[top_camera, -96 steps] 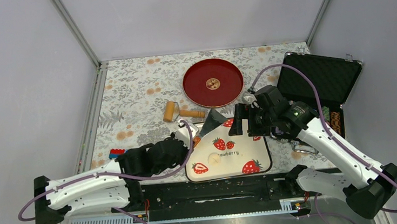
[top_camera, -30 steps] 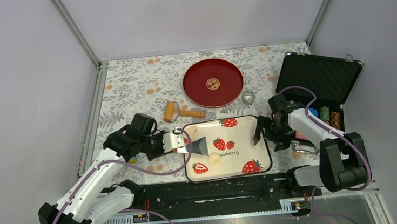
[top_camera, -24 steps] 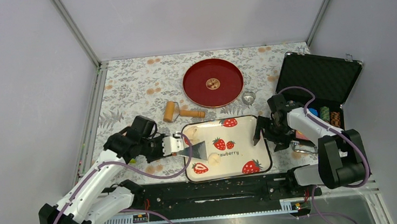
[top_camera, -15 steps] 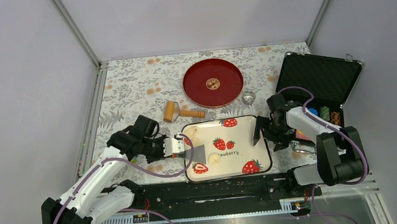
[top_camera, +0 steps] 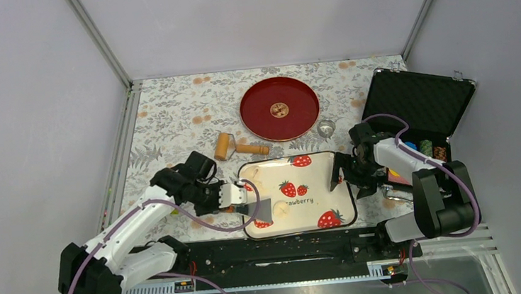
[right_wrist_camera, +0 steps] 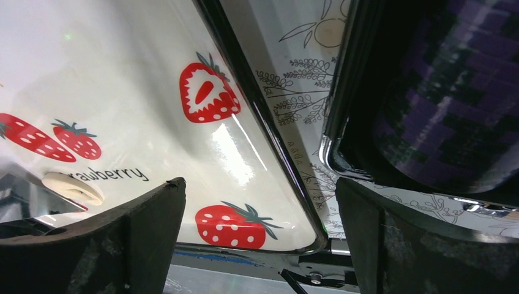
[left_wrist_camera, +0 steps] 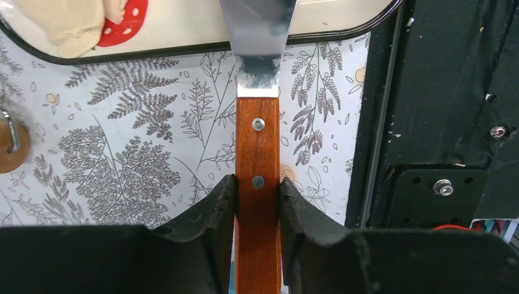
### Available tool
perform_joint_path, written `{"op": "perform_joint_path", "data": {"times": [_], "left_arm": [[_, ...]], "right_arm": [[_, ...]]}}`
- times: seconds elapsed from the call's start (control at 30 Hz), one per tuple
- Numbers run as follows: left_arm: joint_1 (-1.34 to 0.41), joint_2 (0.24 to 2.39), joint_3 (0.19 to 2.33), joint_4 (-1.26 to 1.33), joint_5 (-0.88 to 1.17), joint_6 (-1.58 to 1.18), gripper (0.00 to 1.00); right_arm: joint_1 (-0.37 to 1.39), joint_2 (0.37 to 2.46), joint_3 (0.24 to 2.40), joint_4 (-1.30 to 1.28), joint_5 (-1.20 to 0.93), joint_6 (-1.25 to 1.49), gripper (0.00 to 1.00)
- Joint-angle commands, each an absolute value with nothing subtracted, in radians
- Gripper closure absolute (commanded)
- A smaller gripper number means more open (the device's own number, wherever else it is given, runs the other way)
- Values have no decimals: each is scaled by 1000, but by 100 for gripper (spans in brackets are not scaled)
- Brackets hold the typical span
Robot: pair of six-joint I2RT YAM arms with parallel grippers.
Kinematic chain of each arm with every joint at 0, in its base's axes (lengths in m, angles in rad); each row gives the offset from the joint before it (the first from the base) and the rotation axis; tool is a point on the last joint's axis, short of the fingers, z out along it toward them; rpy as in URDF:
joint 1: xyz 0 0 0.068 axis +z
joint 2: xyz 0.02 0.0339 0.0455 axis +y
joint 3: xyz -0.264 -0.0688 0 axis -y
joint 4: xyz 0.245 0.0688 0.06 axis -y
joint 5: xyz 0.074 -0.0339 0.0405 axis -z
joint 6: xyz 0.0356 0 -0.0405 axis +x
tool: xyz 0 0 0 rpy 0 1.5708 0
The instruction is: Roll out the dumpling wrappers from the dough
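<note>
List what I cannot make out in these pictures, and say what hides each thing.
- Scraper blade tip: left wrist view, cut off by the top edge.
- Dough: left wrist view, cut off by the same edge.
- Pale piece: top view, too small to tell flat from lumpy.
- Case contents: top view, partly behind the right arm.

Upper left: open counter (top_camera: 169, 112) is offered | centre: roller (top_camera: 238, 147) and red plate (top_camera: 279, 108) are met | tray (top_camera: 314, 181): left side is barred by scraper (top_camera: 261, 208) held in left pincer (top_camera: 232, 196), right rim by right pincer (top_camera: 342, 175) | far right: open case (top_camera: 418, 105).
</note>
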State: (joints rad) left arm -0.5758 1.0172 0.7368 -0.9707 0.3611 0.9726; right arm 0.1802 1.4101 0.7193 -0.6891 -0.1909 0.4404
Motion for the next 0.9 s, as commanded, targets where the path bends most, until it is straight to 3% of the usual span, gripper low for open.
{"op": "perform_joint_path", "data": {"times": [0.0,0.87], "left_arm": [[-591,1057,760,-953,365,998,100],[-589,1243,857,-975,328,981,100]], "right_arm": [[175,1419,752,-684,-214,422,1],[175,1426,757,-684,-245,406,1]]}}
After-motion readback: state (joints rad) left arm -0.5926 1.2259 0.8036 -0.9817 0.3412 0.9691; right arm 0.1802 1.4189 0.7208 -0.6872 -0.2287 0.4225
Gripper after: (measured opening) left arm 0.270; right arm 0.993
